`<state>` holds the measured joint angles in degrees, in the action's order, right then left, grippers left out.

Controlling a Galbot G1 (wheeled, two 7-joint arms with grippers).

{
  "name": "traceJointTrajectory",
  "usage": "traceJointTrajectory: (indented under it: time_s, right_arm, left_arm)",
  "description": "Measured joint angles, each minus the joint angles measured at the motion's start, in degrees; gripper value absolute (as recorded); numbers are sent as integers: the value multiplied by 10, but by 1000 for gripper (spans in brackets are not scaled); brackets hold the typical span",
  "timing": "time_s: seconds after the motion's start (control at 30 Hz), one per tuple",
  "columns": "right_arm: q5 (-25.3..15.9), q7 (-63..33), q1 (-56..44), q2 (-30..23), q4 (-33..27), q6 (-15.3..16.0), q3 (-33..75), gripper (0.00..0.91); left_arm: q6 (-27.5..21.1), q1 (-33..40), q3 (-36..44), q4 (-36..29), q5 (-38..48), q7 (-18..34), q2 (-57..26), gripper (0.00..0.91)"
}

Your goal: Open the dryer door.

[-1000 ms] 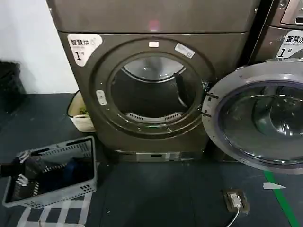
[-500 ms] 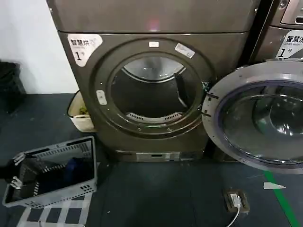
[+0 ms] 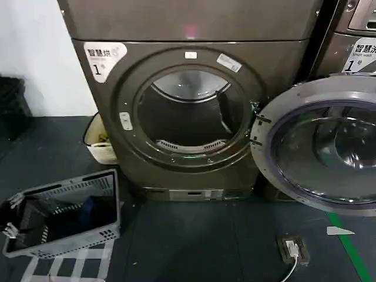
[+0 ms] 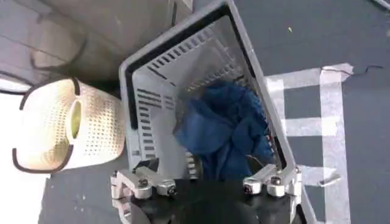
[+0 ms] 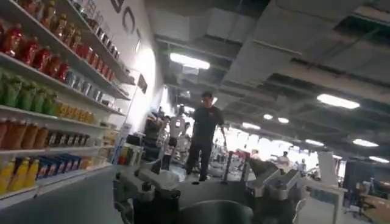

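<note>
The dryer door [image 3: 322,147] stands swung wide open to the right of the machine, hinged at its left edge, its grey inner face and glass bowl turned toward me. The round drum opening [image 3: 187,117] is uncovered and dark inside. My left gripper [image 3: 7,227] sits low at the far left edge, by the grey basket. In the left wrist view the left gripper [image 4: 208,184] is open above the basket, with nothing between its fingers. In its own wrist view my right gripper [image 5: 208,182] points out into the room, away from the dryer, open and holding nothing.
A grey laundry basket [image 3: 108,202] with blue cloth [image 4: 226,131] lies on the floor at front left. A white perforated bin [image 3: 98,145] stands beside the dryer. A floor socket with a cable [image 3: 292,248] and a green line [image 3: 348,242] lie at front right.
The left gripper has drawn back to the left over the basket, toward the view's edge. The dryer door has stayed in the same open position.
</note>
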<state>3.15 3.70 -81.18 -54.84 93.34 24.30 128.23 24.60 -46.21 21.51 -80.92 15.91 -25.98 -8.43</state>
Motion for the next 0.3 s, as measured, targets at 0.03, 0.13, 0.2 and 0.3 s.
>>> traceJointTrajectory:
  time_s: [0.03,0.13,0.2,0.3]
  right_arm:
    - [0,0,0,-1,0,0,0,907]
    - [1,1,-1,-2,0,-1,0,907]
    - [1,1,-2,-2,0,-1,2,907]
    - [2,2,-3,-2,-1,-1,2,907]
  left_arm:
    - [0,0,0,0,0,0,-1,907]
    - [0,1,0,-1,0,0,-3,907]
    - [0,1,0,-2,0,-1,-6,907]
    - [2,0,0,0,-1,-2,-8,907]
